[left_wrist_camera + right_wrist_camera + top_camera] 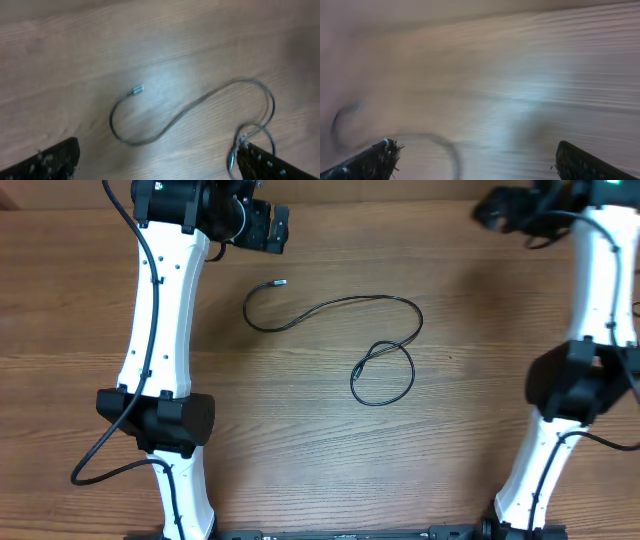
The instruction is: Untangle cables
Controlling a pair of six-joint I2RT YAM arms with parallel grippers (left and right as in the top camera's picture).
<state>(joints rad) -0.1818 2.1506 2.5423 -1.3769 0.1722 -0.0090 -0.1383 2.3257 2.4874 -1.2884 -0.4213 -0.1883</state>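
At the near edge of the wooden table (pixel 330 470), the bases of two white robot arms are seen from overhead, one at each side. Between them, around the middle of the table, a thin black cable (pixel 350 300) lies flat on the wood; only one cord can be made out. Its nearest part is a small closed loop (pixel 412 375), where the cord crosses over itself. In the left wrist view a pale speck that may be a second end is glimpsed at this crossing, though it is too blurred to be sure. From the loop the cord runs away in a broad arc, sweeps left, curls once and ends in a small silver plug tip (pixel 280 282) lying free. Farthest off, at the table's far edge, the left gripper (pixel 268 228) is held above the wood, just beyond the plug tip. The right gripper (pixel 492 210) is held well apart from the cable at the far right. In both wrist views the fingers are spread wide with nothing between them; the right wrist view is heavily blurred and only faint dark curves can be made out. The cable is touched by neither gripper. Judged from this layout, most of the cord is already spread out and one crossing is left, so a fresh grasp is being prepared. The next move is judged to call for a low, precise pinch on a thin cord lying flat, likely at the free tip or at the loop, with the other gripper used to pull the crossing open.
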